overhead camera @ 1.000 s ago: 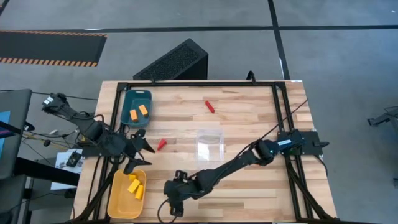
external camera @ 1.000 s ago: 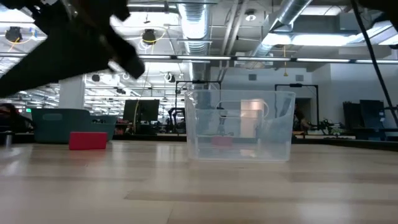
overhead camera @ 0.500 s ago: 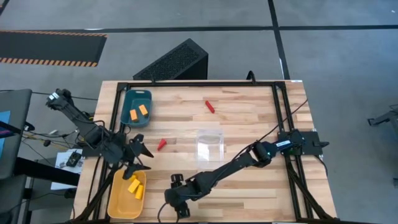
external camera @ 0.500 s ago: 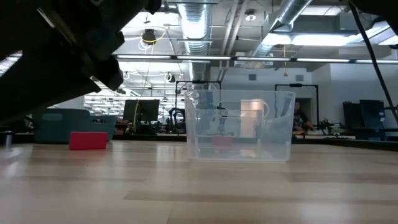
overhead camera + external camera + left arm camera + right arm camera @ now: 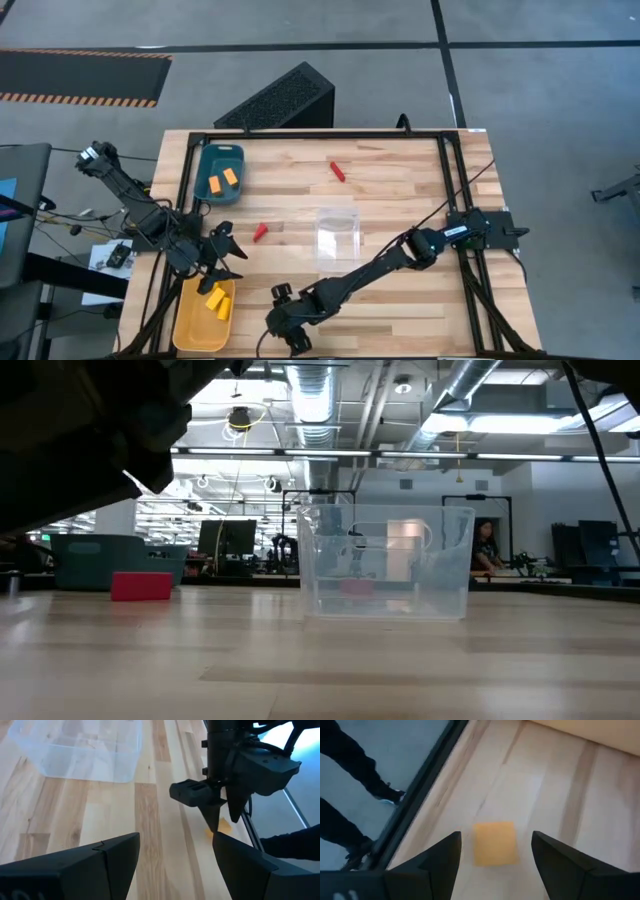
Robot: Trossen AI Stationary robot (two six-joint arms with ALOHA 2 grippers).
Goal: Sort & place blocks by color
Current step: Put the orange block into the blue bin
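A small yellow block lies on the wooden table near its front edge. My right gripper hangs open just over it, slanting down, one finger on each side and clear of it; the left wrist view shows this gripper above the block. My left gripper is open and holds nothing, at the far end of the yellow tray, which holds yellow blocks. Two red blocks lie on the table. Orange blocks lie in the teal tray.
A clear plastic box stands at the table's middle, also in the low view. A black frame runs along the table's edges. A person's dark legs show beyond the front edge.
My left gripper has shifted slightly toward the table's near edge, at the far end of the yellow tray, staying open. My right gripper has rolled about its own axis and sunk slightly over the table's front edge, staying open.
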